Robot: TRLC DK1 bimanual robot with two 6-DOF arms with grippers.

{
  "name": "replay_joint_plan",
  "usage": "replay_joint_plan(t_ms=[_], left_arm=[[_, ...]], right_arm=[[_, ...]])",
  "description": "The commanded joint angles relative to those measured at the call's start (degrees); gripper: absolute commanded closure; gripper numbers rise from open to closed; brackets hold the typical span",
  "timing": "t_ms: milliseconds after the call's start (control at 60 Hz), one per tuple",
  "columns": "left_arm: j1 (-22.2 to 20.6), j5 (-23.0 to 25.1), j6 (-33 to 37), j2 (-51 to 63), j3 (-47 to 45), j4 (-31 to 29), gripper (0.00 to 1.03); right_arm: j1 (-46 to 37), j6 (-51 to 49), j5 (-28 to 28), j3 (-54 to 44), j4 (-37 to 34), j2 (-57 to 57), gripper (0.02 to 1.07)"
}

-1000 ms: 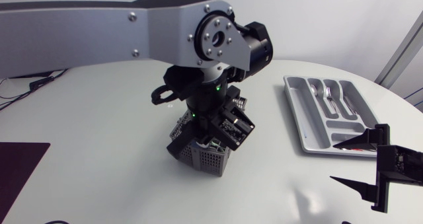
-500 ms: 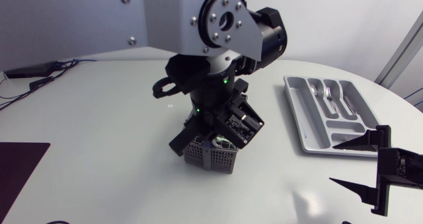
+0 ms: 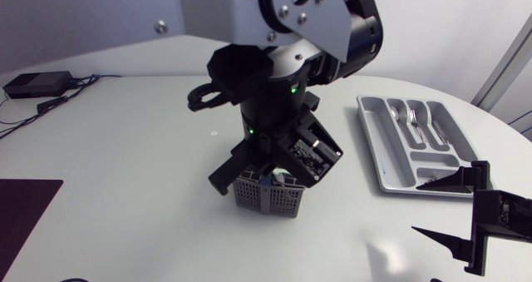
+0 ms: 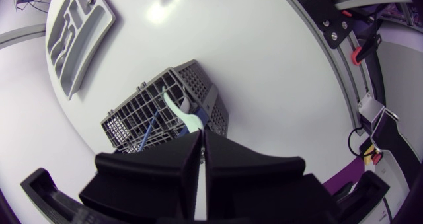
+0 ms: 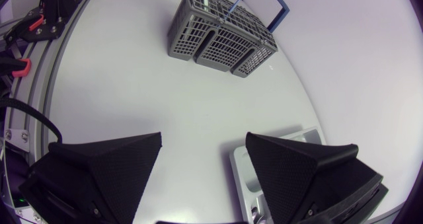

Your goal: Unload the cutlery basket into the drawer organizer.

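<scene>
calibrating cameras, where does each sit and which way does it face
Head view: fixed above the table, looking down on left arm, right arm, cutlery basket, drawer organizer.
Left wrist view: on its arm, looking down into the basket; left gripper shut on pale handle.
Right wrist view: on its arm, looking across the table; open right gripper.
All share basket and organizer.

Covered, swallowed or clipped

Cutlery basket (image 3: 268, 199) half under left arm; pale utensil (image 4: 180, 110) top end lost between left gripper (image 4: 201, 135) fingers; drawer organizer (image 5: 246, 174) partly behind right gripper (image 5: 203, 137).
</scene>
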Motion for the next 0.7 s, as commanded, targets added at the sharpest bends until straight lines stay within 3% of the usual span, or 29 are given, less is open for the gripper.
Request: replay_joint_plan(t_ms=[0,683], left_arm=[[-0.9,-0.3,0.0,2.0,2.6,-1.2,0.95],[-2.4,-0.3,-1.2,2.5,5.8,-3.1,0.95]], right_arm=[[0.0,-0.1,-0.8,-2.2,-0.4,-0.1,0.15],[0.5,0.0,-1.3,-3.0,-2.1,-3.0,0.14]])
